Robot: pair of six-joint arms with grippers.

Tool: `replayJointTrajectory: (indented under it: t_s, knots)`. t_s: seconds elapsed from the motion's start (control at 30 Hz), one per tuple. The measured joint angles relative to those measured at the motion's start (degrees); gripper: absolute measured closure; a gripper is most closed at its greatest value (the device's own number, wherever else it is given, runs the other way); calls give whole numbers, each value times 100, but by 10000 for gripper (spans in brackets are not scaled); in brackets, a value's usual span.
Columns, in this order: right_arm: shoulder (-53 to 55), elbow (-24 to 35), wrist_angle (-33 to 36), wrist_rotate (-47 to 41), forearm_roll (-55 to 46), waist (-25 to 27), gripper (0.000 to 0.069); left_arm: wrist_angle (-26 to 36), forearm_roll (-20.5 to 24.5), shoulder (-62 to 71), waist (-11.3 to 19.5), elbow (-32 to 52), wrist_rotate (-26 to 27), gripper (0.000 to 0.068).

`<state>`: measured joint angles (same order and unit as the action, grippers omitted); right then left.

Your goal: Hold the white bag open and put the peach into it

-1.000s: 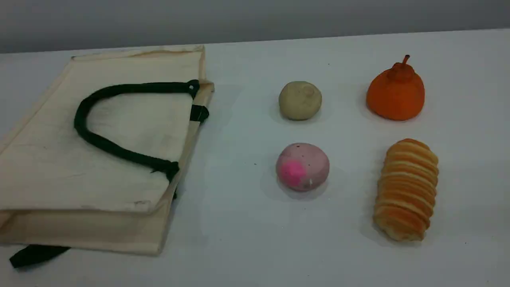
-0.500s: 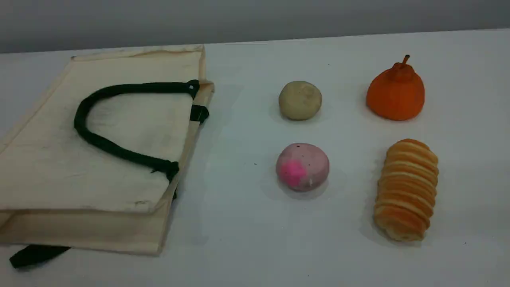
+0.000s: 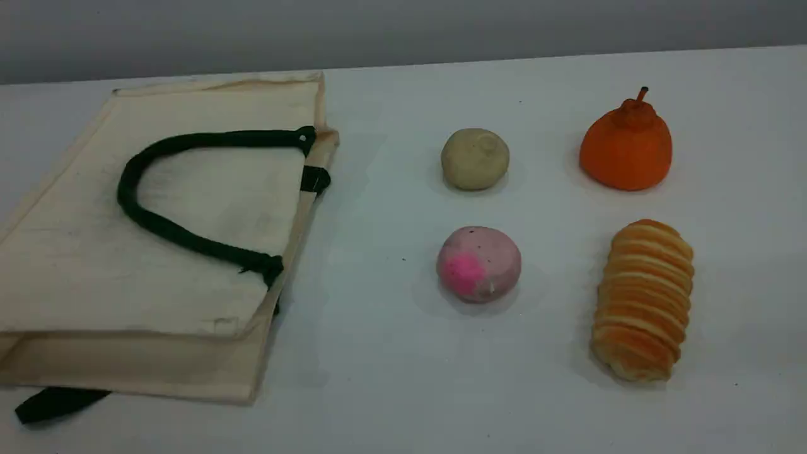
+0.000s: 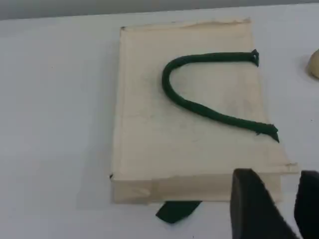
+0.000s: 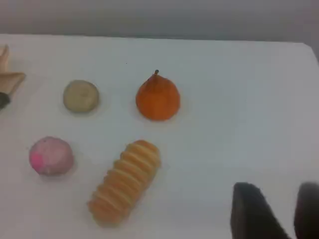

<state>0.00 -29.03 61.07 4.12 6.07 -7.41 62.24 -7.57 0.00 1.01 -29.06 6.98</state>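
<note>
white bag (image 3: 189, 252) lay flat, shut | peach (image 3: 479, 263) sat apart on table (image 3: 378, 391) | left gripper (image 4: 281, 206) and right gripper (image 5: 279, 211) fingers apart, holding nothing

Even, soft overhead light — faint shadows beneath the peach (image 3: 479, 263) — scene view sharp, both wrist views slightly blurred.

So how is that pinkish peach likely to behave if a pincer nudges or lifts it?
The peach is nearly round and sits free on the table, so a sideways nudge would probably roll it. Its dull, speckled skin looks matte rather than glossy, so it likely will not slip much. Its curve gives little flat contact, so an off-centre squeeze might squirt it out.
</note>
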Motion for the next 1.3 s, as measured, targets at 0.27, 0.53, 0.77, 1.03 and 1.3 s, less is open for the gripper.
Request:
replayJointTrajectory:
  t_s: [0.27, 0.53, 0.77, 1.03, 1.3]
  knots:
    - [0, 0, 0, 6, 251, 0, 493, -40, 4, 0, -5, 0, 5, 441]
    - [178, -265, -211, -122, 288, -5, 482, -194, 32, 309, -11, -289, -334, 441]
    - [1437, -1060, -785, -134, 288, -5, 474, -256, 90, 1517, -11, -1069, -376, 441]
    - [3066, -1718, -1127, -76, 587, -9, 466, -440, 168, 3161, -11, -2107, -288, 441]
    - [3693, -1713, -1320, -76, 587, -9, 461, -856, 168, 3810, -11, -2173, -288, 441]
